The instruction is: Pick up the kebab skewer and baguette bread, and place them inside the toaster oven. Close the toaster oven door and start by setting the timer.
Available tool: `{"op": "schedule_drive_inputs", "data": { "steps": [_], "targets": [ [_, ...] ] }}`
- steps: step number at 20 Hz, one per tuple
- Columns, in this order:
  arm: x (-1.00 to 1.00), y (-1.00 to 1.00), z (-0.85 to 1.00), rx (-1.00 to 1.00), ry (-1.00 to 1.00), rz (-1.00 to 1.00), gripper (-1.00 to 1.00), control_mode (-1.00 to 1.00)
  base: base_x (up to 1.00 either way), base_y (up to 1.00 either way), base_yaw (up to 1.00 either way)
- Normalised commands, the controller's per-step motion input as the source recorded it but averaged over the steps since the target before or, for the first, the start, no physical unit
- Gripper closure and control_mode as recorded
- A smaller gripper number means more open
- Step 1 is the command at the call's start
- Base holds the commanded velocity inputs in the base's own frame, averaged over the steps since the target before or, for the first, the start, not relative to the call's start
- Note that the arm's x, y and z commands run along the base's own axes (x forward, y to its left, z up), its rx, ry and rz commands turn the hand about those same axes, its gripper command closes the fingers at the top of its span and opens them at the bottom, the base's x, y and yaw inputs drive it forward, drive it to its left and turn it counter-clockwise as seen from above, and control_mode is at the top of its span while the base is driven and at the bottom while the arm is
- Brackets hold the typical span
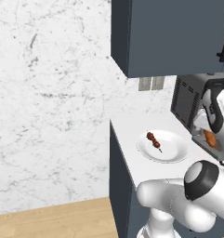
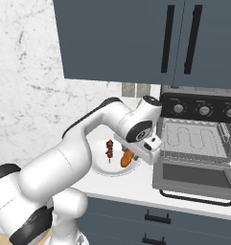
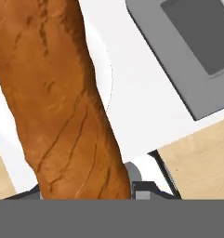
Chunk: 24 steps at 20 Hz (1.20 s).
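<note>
Here the gripper [image 2: 136, 155] is clamped on the baguette bread [image 2: 127, 158], which hangs lifted clear of the white plate [image 1: 174, 153], its orange-brown length slanting down from the fingers. In the hand view the baguette bread [image 3: 57, 97] runs up from between the finger tips, cracked crust plainly visible, with the plate's rim and the white tabletop [image 3: 146, 107] beyond it. The kebab skewer [image 1: 154, 140] lies on the plate, just beside the gripper on the side away from the oven, dark red-brown chunks on a thin stick, not touching the loaf. The toaster oven [image 2: 198, 129] stands on the gripper's other side, near it; its control panel with round knobs sits across the top and the wire rack shows inside the open cavity. The toaster oven door [image 2: 196, 178] is folded down flat toward the tabletop edge, bar handle at its front lip, just beside and slightly below the gripper. Dark blue-grey wall cabinets [image 2: 136, 38] hang above the gripper, against a marbled white wall.
</note>
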Motion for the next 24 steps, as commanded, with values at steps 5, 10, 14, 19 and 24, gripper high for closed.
{"op": "schedule_drive_inputs", "data": {
  "steps": [5, 10, 14, 19, 24],
  "targets": [
    [-0.04, -0.49, 0.18, 0.01, -0.02, -0.40, 1.00, -1.00, 0.00, 0.00, 0.00],
    [0.10, -0.60, 0.34, 0.07, -0.01, -0.23, 1.00, -1.00, 0.00, 0.00, 0.00],
    [0.21, -0.44, 0.11, 0.09, -0.10, -0.36, 1.00, -1.00, 0.00, 0.00, 0.00],
    [0.09, -0.36, -0.01, 0.18, -0.09, -0.38, 1.00, -1.00, 0.00, 0.00, 0.00],
    [0.13, -0.53, 0.00, 0.18, -0.08, -0.27, 1.00, -1.00, 0.00, 0.00, 0.00]
  ]
}}
